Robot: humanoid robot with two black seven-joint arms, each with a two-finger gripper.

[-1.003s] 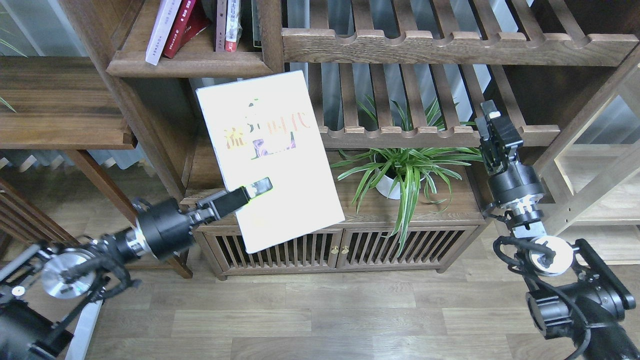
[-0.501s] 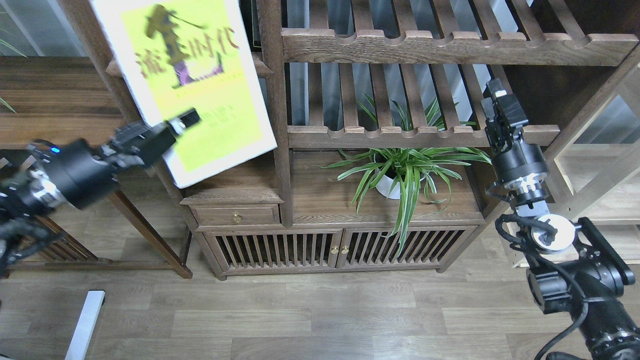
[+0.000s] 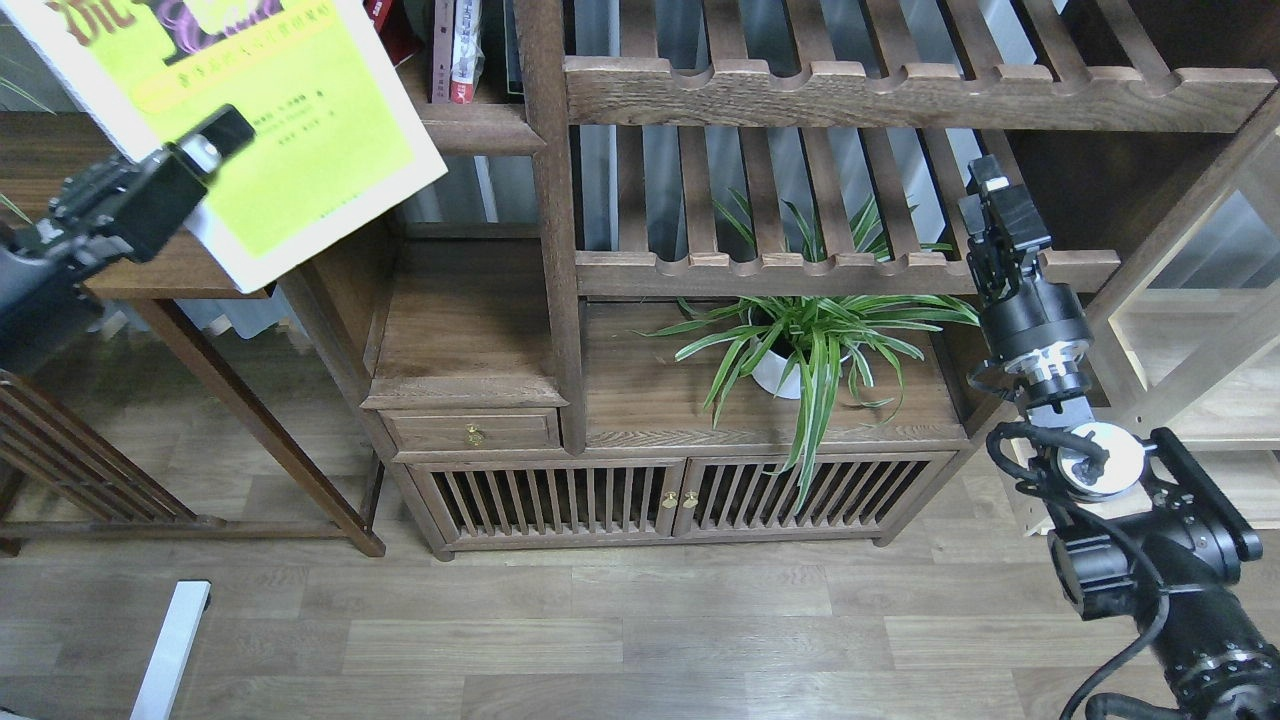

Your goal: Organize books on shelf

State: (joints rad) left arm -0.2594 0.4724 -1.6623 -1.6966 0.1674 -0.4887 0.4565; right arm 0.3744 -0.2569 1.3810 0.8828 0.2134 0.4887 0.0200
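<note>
My left gripper (image 3: 222, 135) is shut on the left edge of the yellow-green book (image 3: 300, 130), held tilted at the top left, in front of the left end of the shelf (image 3: 480, 128). The book's top runs out of view. The shelf is a dark-brown board with a moulded lip; a few books (image 3: 455, 50) stand on it, with a red one (image 3: 383, 18) partly hidden behind the held book. The white book is hidden. My right gripper (image 3: 992, 192) is raised in front of the lower slatted rack at the right, holding nothing; its fingers cannot be told apart.
Two slatted racks (image 3: 900, 92) span the upper right. A potted spider plant (image 3: 790, 350) stands on the cabinet top (image 3: 640, 400). A small drawer (image 3: 470, 432) sits below an open niche. A dark side table (image 3: 190, 278) stands at the left.
My left arm has swung the book up and to the left, from in front of the cabinet to the top left corner. My right gripper rose a little.
</note>
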